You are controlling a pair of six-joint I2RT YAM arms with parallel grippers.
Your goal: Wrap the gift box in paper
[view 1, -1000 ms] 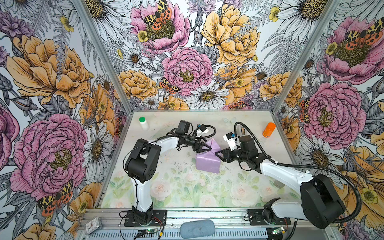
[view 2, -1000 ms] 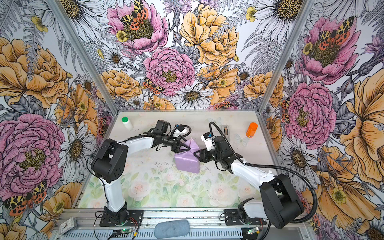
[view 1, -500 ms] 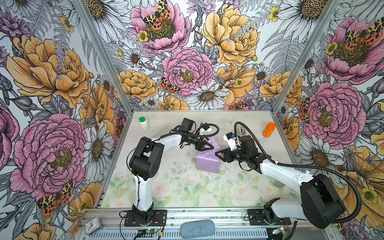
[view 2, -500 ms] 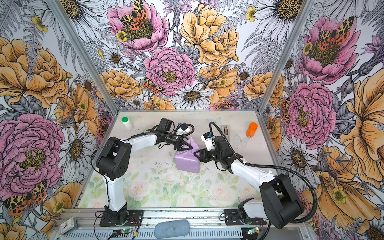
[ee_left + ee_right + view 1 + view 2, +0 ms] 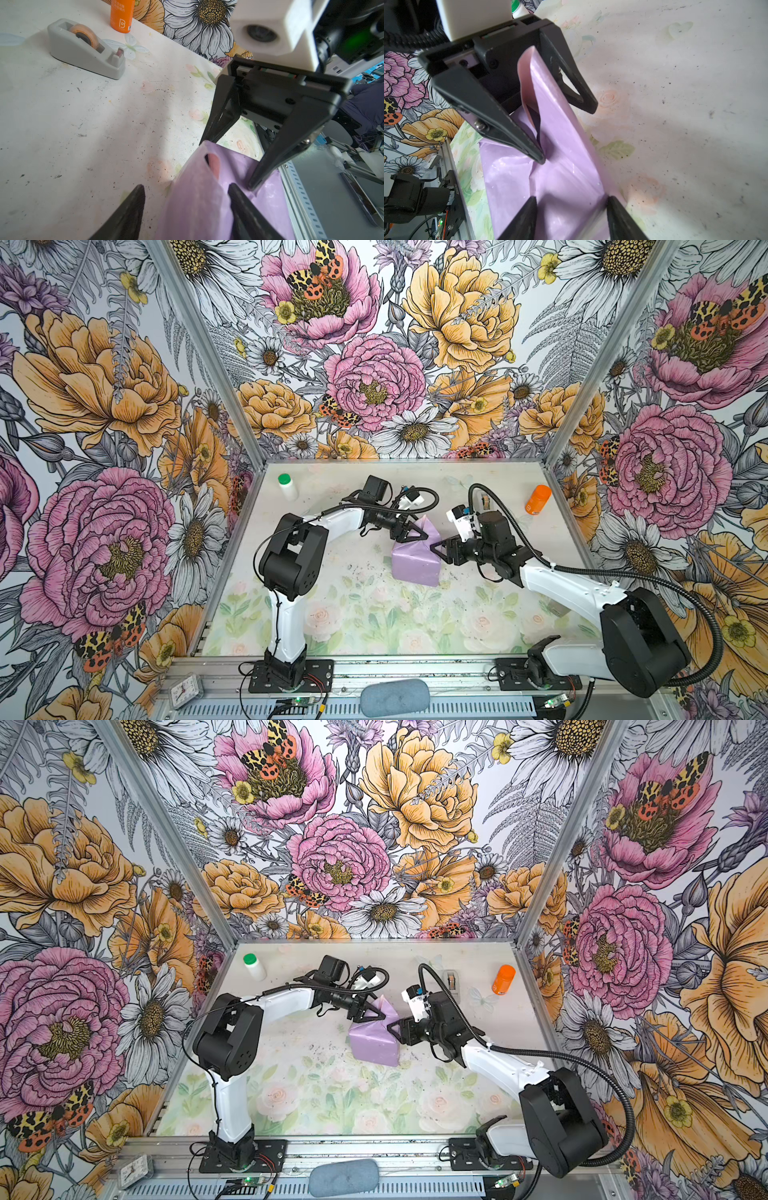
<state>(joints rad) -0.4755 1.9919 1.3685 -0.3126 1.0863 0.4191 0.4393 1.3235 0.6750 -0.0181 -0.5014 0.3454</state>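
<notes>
The gift box is out of sight, covered by the paper (image 5: pixel 415 564). The paper shows lilac and forms a parcel on the table (image 5: pixel 332 614), nearer the front than the tape dispenser (image 5: pixel 83 49) and to its left in both top views. Part of the sheet stands upright on the parcel's side toward the dispenser. The left gripper (image 5: pixel 419 534) straddles this upright part with its fingers spread, not clenched. One tip touches the parcel's top and the other hangs clear. The right gripper (image 5: pixel 434 549), in front of the dispenser, has its fingers parted too, tips resting against the paper rather than pinching it. An orange bottle (image 5: pixel 537 499) stands to the right of the dispenser. A white bottle (image 5: pixel 286 487) with a green cap stands well to its left.
</notes>
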